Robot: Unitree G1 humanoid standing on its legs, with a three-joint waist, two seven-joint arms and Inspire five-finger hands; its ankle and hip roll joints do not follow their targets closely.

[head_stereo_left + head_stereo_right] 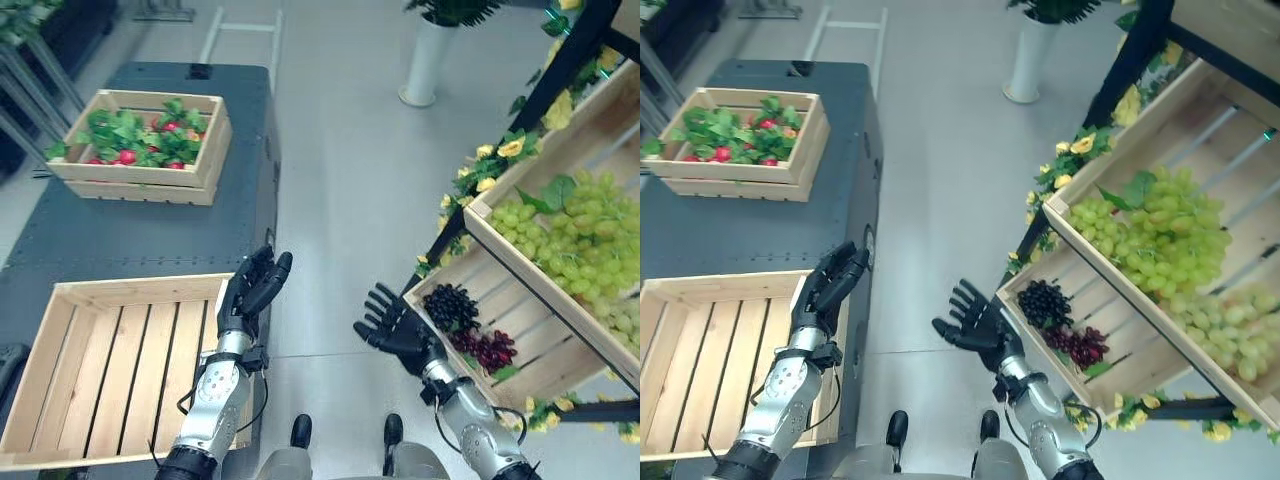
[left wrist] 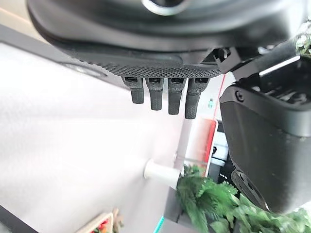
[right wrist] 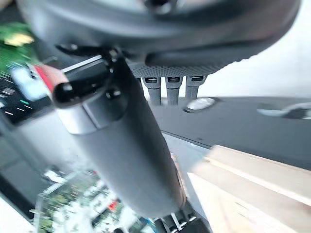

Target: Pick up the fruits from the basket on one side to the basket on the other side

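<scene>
An empty wooden crate [image 1: 110, 360] lies on the dark table at my lower left. My left hand [image 1: 252, 288] hovers open at its right rim, fingers straight and holding nothing. On the shelf to my right a lower wooden crate [image 1: 520, 330] holds a dark purple grape bunch [image 1: 450, 305] and a red grape bunch [image 1: 488, 350]. My right hand [image 1: 392, 325] is open, fingers spread, just left of that crate, empty. An upper crate [image 1: 590, 130] holds green grapes [image 1: 575, 240].
A second wooden crate [image 1: 140, 140] with leafy greens and red fruits sits at the far end of the dark table [image 1: 150, 235]. A white planter [image 1: 428, 60] stands on the grey floor beyond. Yellow flowers [image 1: 500, 150] trim the slanted shelf frame.
</scene>
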